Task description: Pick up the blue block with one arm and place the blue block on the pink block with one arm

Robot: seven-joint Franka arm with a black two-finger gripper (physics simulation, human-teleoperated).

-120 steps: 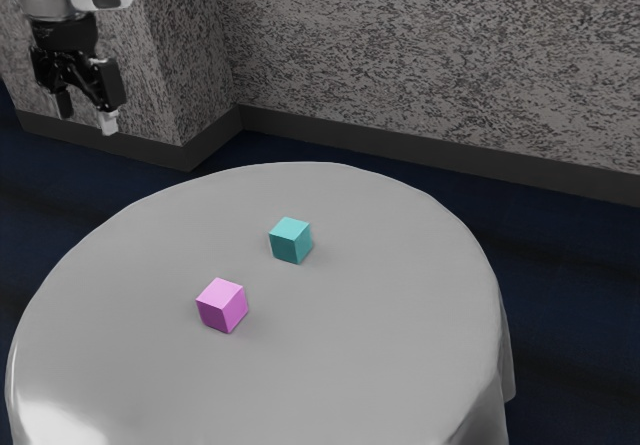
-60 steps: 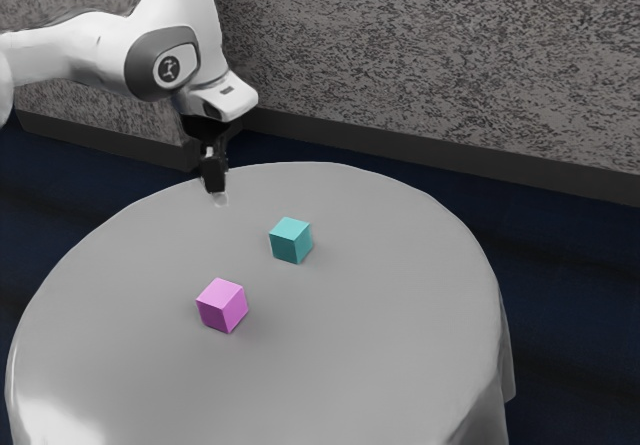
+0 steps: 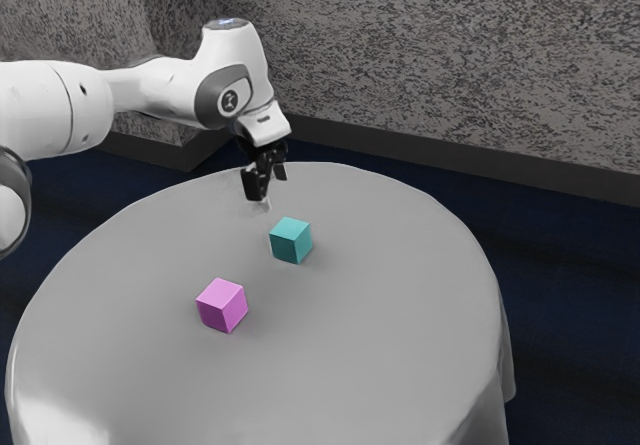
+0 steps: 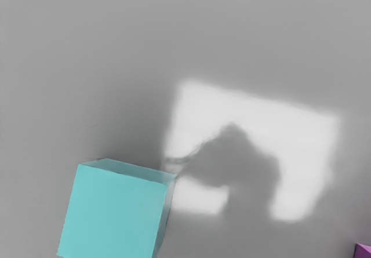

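Observation:
The blue block (image 3: 290,240), teal in colour, sits near the middle of the round grey table (image 3: 400,305). The pink block (image 3: 221,305) rests apart from it, closer to the table's front and toward the exterior view's left. My gripper (image 3: 261,185) hangs open a short way above the table, just behind the blue block and slightly to its left in the exterior view, holding nothing. In the wrist view the blue block (image 4: 113,211) lies near the hand's shadow, and a corner of the pink block (image 4: 364,250) peeks in.
A speckled stone wall (image 3: 450,55) with a dark baseboard stands behind the table. The grey tablecloth drapes over the table's edge on all sides, with dark blue floor (image 3: 570,265) around it.
My arm has swung in from the exterior view's upper left and come down over the table to just behind the blue block. Neither block has moved.

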